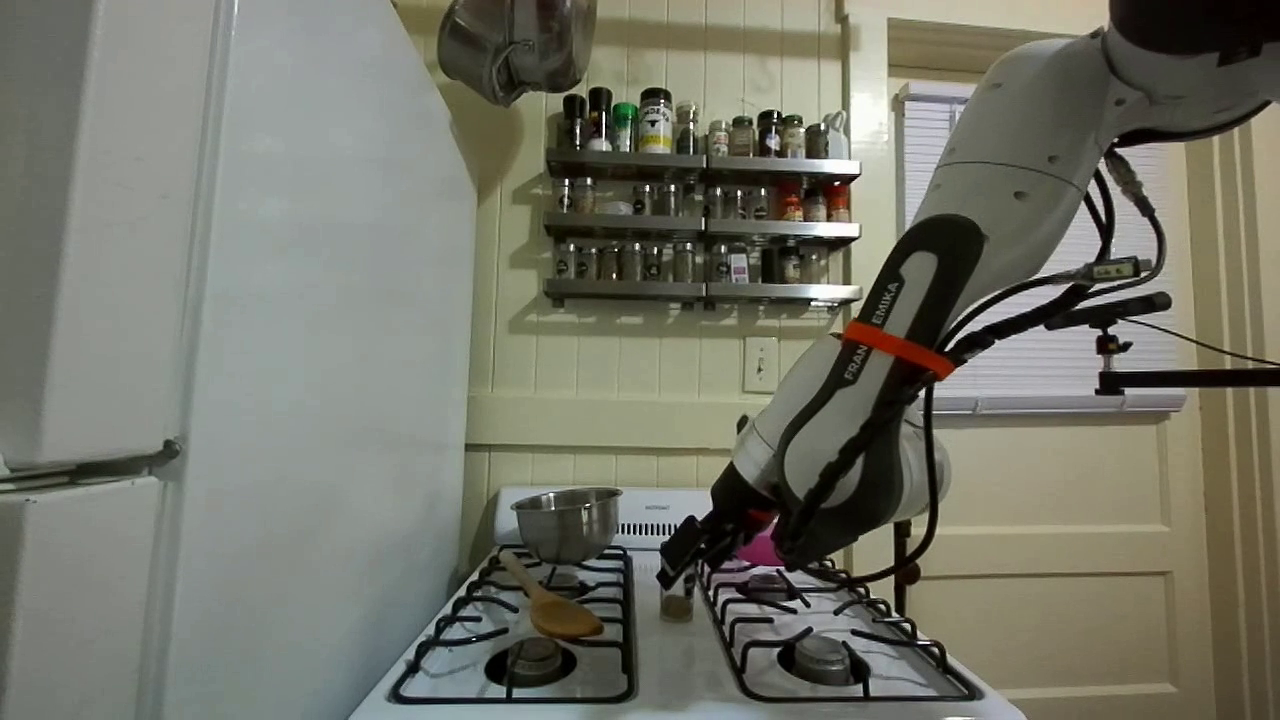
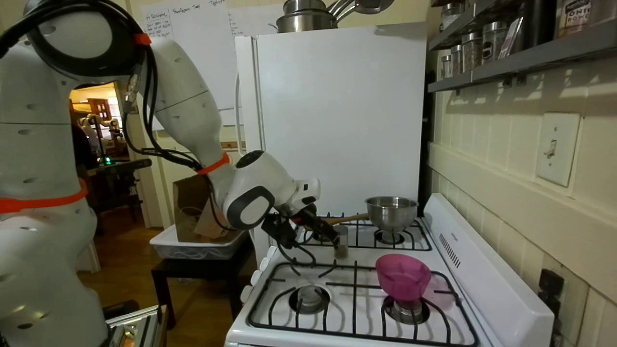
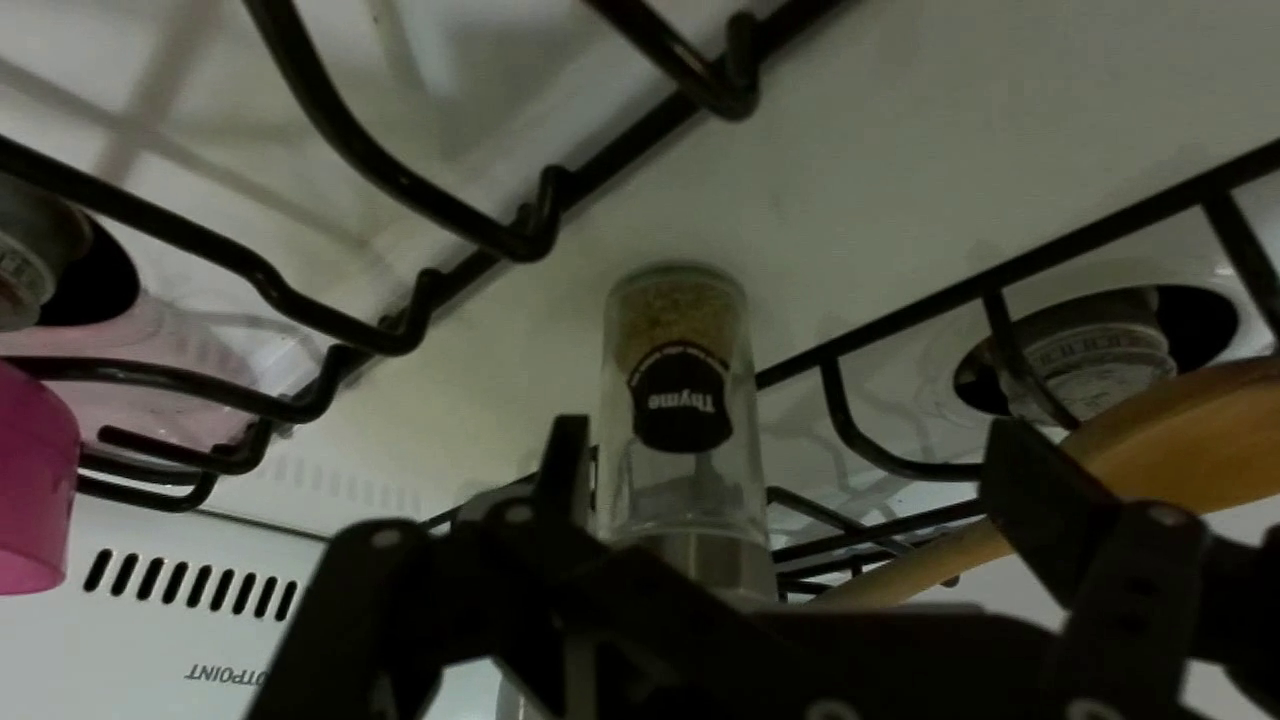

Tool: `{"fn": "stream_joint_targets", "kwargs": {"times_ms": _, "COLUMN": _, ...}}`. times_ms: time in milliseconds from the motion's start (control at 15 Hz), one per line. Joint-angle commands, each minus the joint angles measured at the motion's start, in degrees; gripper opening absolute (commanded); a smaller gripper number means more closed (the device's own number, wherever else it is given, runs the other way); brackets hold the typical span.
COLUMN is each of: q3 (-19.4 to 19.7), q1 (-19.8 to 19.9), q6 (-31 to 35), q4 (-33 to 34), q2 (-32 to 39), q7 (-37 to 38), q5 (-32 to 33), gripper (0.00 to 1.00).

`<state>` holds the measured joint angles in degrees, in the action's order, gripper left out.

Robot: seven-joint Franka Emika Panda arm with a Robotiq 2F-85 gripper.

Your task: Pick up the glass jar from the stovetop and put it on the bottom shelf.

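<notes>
Our jar [image 3: 682, 420], labelled Thyme, stands upright on the bare strip of the stove [image 1: 675, 665] between the two grates [image 2: 355, 286]. The gripper [image 3: 790, 440] has its fingers [image 3: 1035, 510] spread, the jar between them: in the wrist view one sits close at the jar's 8 o'clock, the other well off towards 4; whether either touches the glass we can't tell. We judge this the moment to line up the grasp: nudge towards 9 o'clock to centre the jar, then close softly, or the near finger may tip it. Past the far finger, at 3 o'clock, lies the spoon [image 3: 1190, 440], which we should keep from catching. In an exterior view the bottom shelf [image 1: 625, 291] hangs at the jar's 12 o'clock, lined with small jars [image 1: 632, 263], so we'd want a firm, upright hold for a tight placing.
</notes>
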<state>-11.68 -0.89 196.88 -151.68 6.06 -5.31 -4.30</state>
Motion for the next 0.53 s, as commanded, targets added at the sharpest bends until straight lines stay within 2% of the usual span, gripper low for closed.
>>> {"fn": "stream_joint_targets", "kwargs": {"times_ms": 0, "q3": 1.7, "q1": -1.92, "q6": 3.37, "q4": 1.52, "q2": 3.16, "q7": -3.71, "q5": -2.37, "gripper": 1.0}}
{"fn": "stream_joint_targets", "kwargs": {"times_ms": 467, "q3": 2.41, "q1": -2.87, "q6": 6.9, "q4": 5.13, "q2": 7.92, "q7": -4.44, "q5": -2.16, "gripper": 1.0}}
